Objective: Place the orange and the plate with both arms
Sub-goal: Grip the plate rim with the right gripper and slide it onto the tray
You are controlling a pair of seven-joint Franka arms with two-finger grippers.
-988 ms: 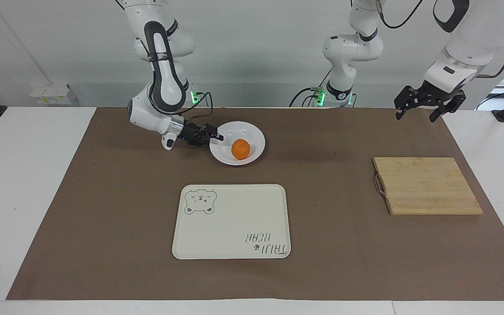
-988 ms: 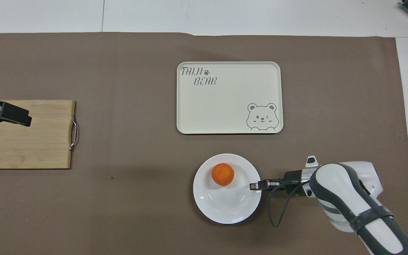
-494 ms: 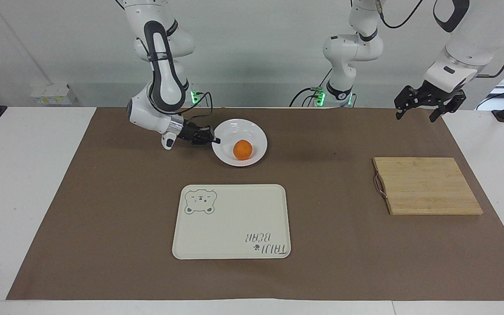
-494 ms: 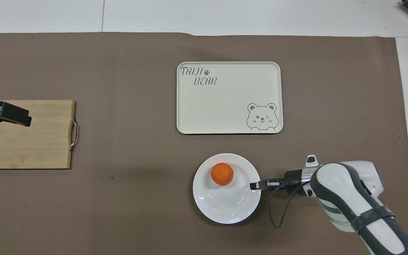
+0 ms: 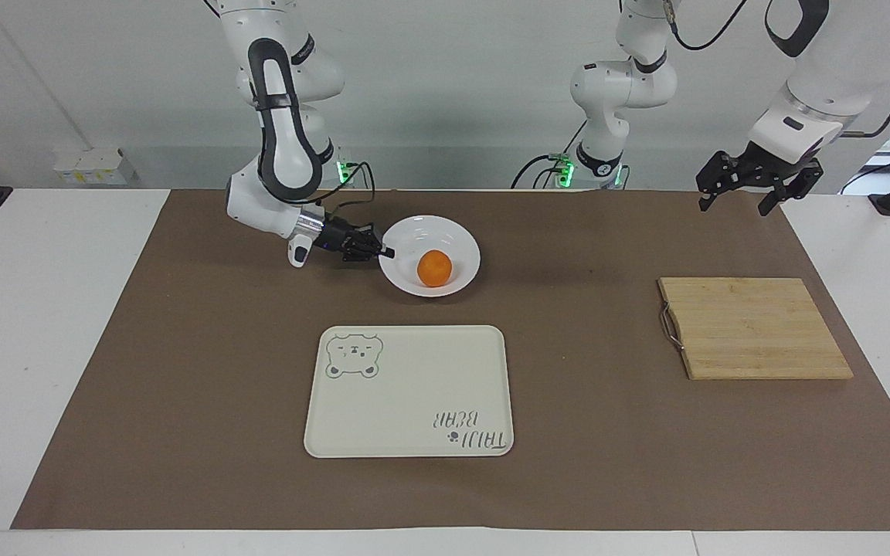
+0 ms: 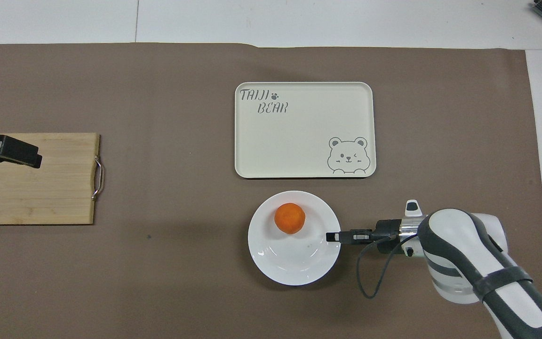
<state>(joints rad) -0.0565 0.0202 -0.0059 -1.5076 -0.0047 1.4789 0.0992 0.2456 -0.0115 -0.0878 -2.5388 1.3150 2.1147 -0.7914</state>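
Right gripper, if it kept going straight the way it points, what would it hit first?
The right gripper, shut on the plate rim, points across the dish. The orange sits slightly off that line, so probably the plate's inner surface first.

One camera sits high across the table, facing the robots. The other hangs above the robots' end, looking steeply down and forward. Both are distant and share the brown mat (image 5: 182, 386), half a turn apart.

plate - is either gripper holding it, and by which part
The right gripper is shut on the plate, pinching its rim at the edge toward the right arm's end. The left gripper holds nothing.
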